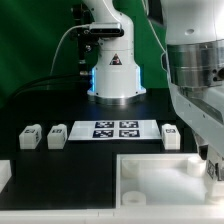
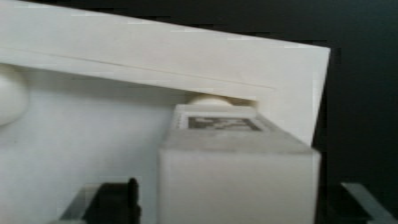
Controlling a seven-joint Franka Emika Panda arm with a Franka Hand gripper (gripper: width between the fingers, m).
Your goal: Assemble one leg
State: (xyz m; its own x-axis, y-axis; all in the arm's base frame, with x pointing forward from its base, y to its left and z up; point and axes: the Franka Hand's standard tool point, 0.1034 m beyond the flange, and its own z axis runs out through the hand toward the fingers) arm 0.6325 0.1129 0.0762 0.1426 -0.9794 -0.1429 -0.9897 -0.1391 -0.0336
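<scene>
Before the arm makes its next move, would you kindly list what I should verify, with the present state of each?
1. Leg lies between the fingers of the gripper: ok.
2. Grip on that leg fully closed: cannot tell.
3. Leg's end lined up with a hole in the white panel: cannot tell.
4. Three other legs stand apart from the panel: ok.
5. Marker board carries no parts: ok.

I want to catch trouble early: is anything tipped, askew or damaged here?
Nothing stands out. The loose legs stand in a row with the marker board, the white panel lies flat, and one leg looks straight at the gripper, close against the panel's edge.
</scene>
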